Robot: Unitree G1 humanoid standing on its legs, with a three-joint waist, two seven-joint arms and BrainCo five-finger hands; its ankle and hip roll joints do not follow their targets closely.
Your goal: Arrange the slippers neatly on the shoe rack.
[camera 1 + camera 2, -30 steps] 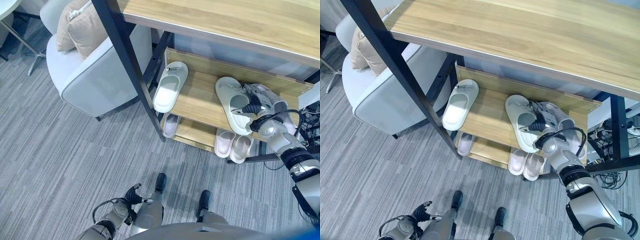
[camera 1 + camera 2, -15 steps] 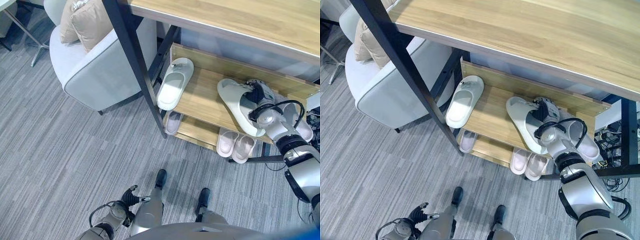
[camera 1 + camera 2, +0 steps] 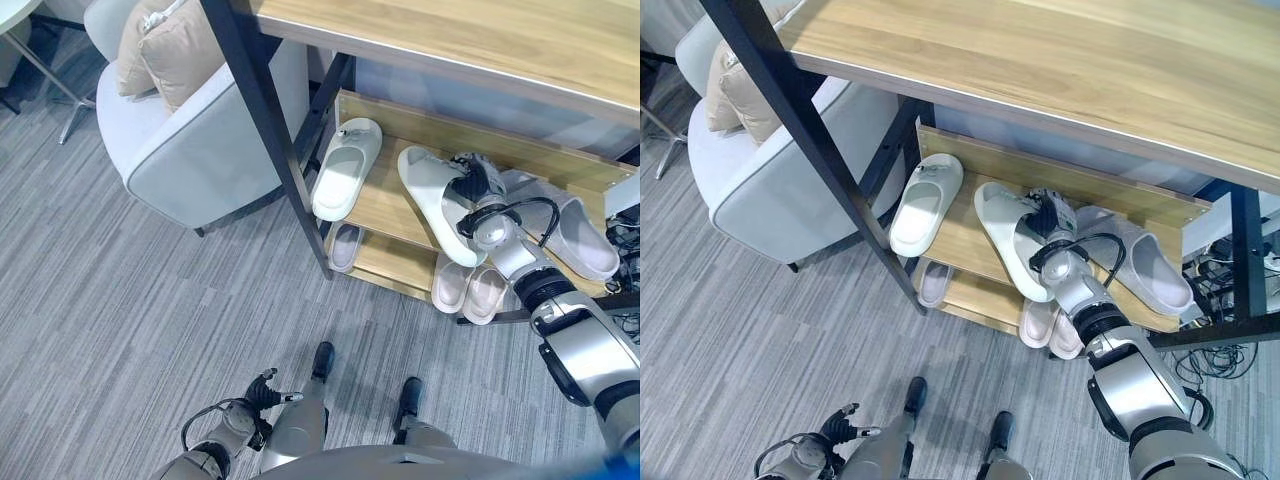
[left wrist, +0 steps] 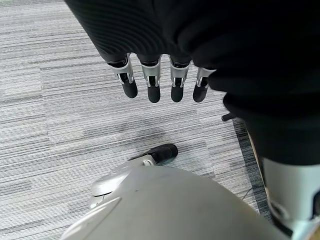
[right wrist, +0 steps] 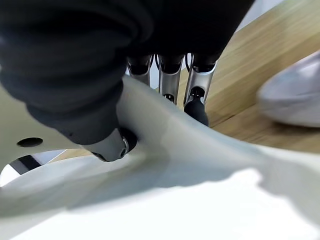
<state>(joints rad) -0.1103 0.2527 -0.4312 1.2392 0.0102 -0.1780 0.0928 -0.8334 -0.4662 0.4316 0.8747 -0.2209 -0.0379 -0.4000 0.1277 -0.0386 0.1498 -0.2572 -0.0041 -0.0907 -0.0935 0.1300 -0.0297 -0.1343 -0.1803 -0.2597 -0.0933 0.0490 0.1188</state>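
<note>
Dragged toward nine o'clock since a second ago, the held slipper now lies mid-shelf on the shoe rack, nearer the left slipper. Right hand pinches its strap, fingers curled over. Left hand hangs by the leg, fingers relaxed. Another slipper rests at three o'clock.

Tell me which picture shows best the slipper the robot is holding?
The left eye view: the whole white slipper lies across the upper shelf, pinched by the right hand. The right eye view shows likewise. The right wrist view shows just its strap up close.
</note>
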